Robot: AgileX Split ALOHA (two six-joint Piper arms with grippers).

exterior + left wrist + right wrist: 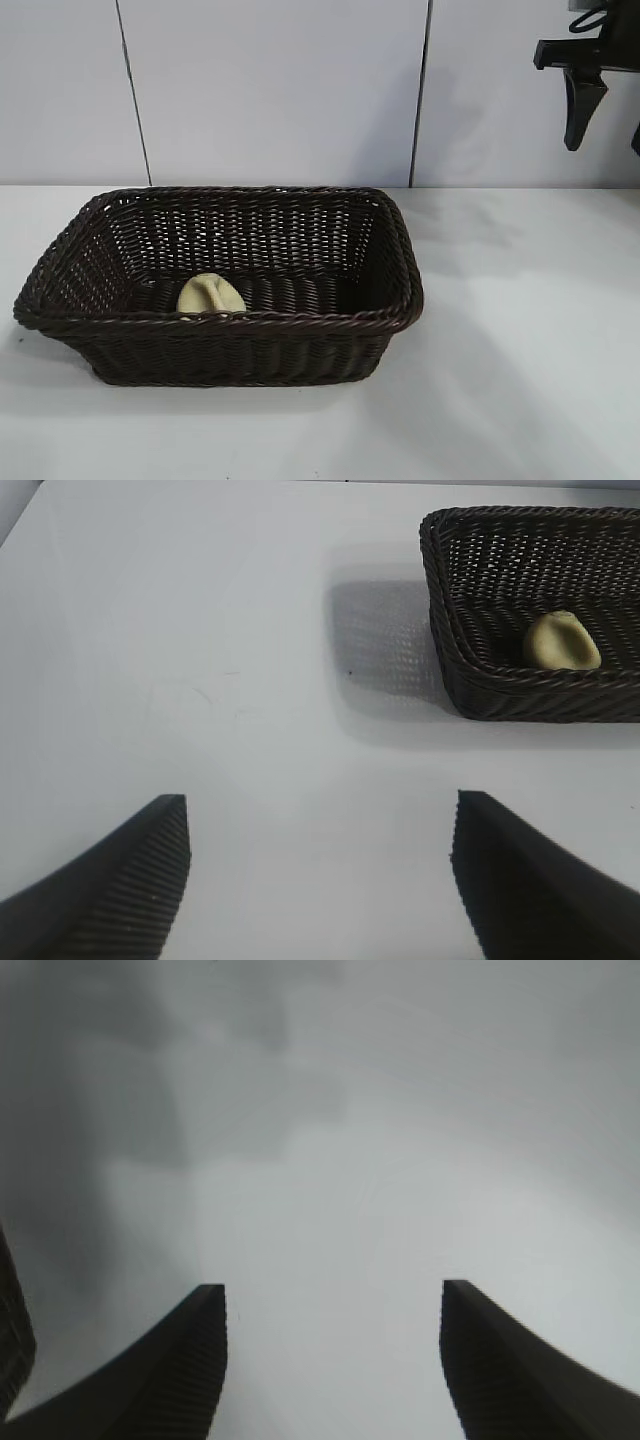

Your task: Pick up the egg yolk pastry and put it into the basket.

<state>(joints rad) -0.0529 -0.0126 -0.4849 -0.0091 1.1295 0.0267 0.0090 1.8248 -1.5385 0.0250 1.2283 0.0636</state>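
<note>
Black ribbed fingers [195, 1360] of the right gripper [330, 1360] stand well apart in the right wrist view, with nothing between them and only bare pale surface [330, 1180] below. They touch nothing. In the exterior view this gripper [605, 125] hangs high at the upper right corner, pointing down, well clear of the surface [520, 330] and well to the right of the basket [250, 345]; only one finger [582, 105] shows in full, the other being cut by the frame edge.

In the left wrist view the left gripper [320, 880] also has its fingers [130, 880] spread wide, empty, and held over bare white surface [200, 660], well apart from the basket [470, 670], which lies farther off to one side. This arm does not show in the exterior view.

Going farther out, the dark brown wicker basket sits on the surface, left of centre in the exterior view, its braided rim unbroken and its flared sides upright. Inside it, on the woven floor, lies the pastry [211, 295], pale yellow-cream, close against the wall that faces the exterior camera and partly hidden behind that rim. In the left wrist view the pastry [562, 642] shows its dented top and rests near one side wall. Neither gripper is near it, and nothing else lies in the basket with it.

Behind the basket rises a pale panelled wall [270, 90] with two dark seams.
</note>
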